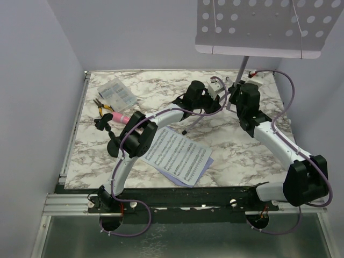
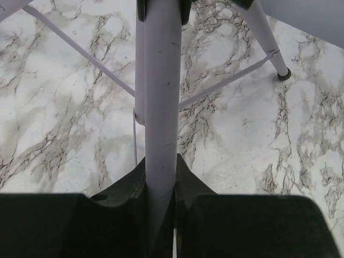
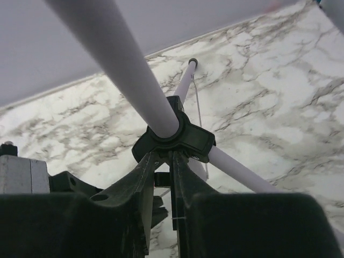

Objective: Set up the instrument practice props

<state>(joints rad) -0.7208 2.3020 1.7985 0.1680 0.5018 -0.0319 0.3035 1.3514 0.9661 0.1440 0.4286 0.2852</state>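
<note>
The lavender perforated music-stand desk rises at the back right on a thin silver pole. My left gripper is shut on a pale tripod tube, which runs up between its jaws. My right gripper has its jaws nearly together, tips pressed at the tripod's black hub. The sheet-music pages lie flat at the front centre. The pink microphone lies at the left, next to the small black mic stand.
A clear plastic compartment box and orange-handled pliers lie at the back left. A tripod foot rests on the marble tabletop. Grey walls close in on the left, back and right.
</note>
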